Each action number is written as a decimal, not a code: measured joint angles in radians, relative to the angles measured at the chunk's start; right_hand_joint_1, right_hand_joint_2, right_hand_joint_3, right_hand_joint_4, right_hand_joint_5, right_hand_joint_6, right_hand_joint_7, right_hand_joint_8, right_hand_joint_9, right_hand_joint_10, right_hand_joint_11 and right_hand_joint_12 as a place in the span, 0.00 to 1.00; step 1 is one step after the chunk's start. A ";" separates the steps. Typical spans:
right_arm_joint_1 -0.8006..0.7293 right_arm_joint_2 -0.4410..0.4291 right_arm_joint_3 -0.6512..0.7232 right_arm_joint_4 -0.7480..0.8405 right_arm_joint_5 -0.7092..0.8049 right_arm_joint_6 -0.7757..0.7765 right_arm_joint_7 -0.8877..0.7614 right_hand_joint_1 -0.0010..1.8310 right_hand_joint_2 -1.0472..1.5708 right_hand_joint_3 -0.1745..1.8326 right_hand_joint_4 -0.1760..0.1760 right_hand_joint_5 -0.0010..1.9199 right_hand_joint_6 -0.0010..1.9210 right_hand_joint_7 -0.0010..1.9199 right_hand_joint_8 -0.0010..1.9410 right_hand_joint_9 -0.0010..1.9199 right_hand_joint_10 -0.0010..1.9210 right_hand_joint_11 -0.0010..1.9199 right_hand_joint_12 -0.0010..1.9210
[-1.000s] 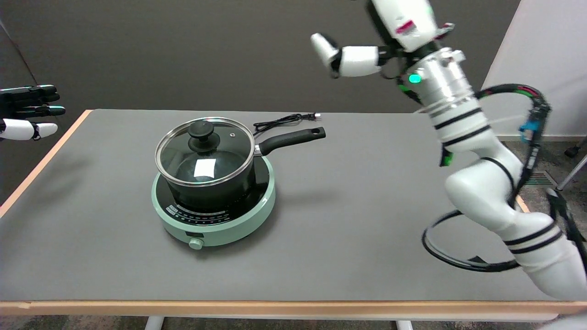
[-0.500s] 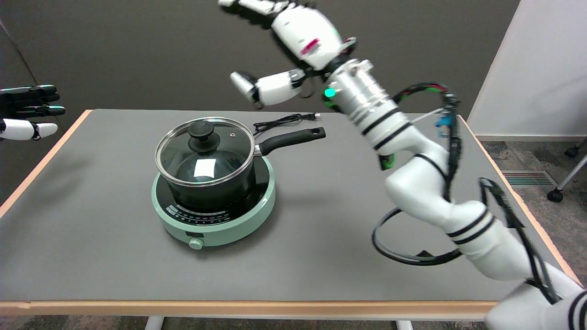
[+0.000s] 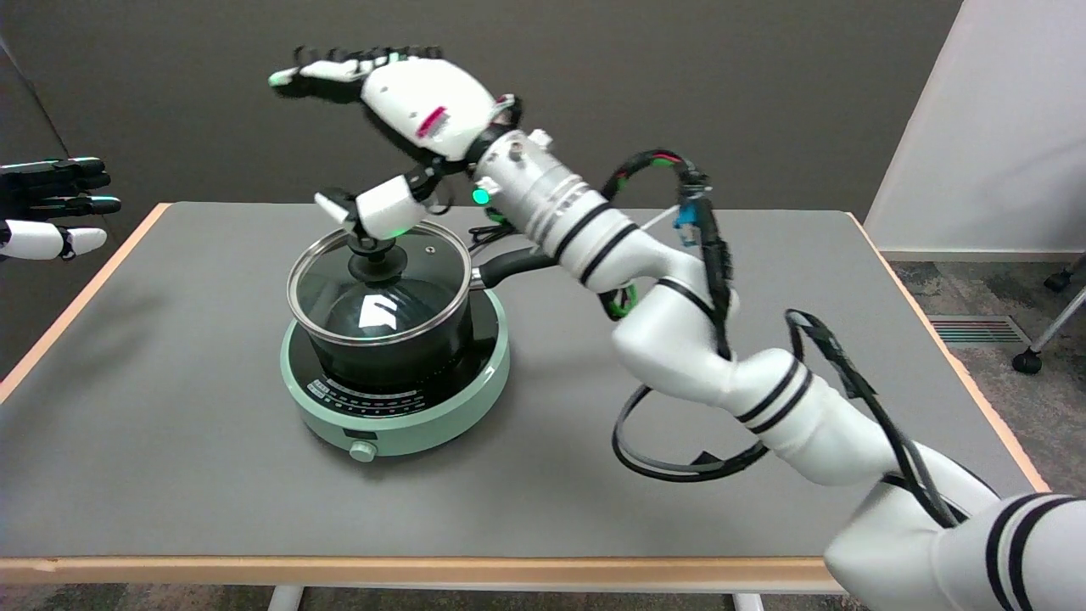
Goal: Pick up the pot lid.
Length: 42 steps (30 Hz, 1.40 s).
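A glass pot lid (image 3: 399,301) with a steel rim and a black knob (image 3: 375,263) covers a black pot (image 3: 399,356) on a mint-green cooktop (image 3: 424,412). The pot's black handle (image 3: 513,265) points right and is partly hidden by my right arm. My right hand (image 3: 399,119) hovers just above the lid, palm down, fingers spread and holding nothing. Its thumb (image 3: 377,210) hangs right over the knob, and contact with the knob cannot be told. The other fingers stretch left, high above the lid.
The cooktop's black power cord (image 3: 482,231) lies behind the pot, mostly hidden by my arm. My idle left hand (image 3: 51,208) hangs at the far left above the table's edge. The grey table (image 3: 212,484) has a wooden edge at the front, left and right.
My right arm has swung left and down across the table, bringing the open hand from high at the upper right to just above the lid's knob. Pot and lid have not moved.
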State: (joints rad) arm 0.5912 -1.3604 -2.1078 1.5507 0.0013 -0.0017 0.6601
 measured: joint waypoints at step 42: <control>0.135 0.080 -0.261 -0.115 -0.023 -0.096 0.011 0.47 0.61 0.58 0.96 0.24 0.11 0.30 0.09 0.30 0.17 0.22 0.40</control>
State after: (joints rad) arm 0.7263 -1.2807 -2.3684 1.4353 -0.0218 -0.0980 0.6713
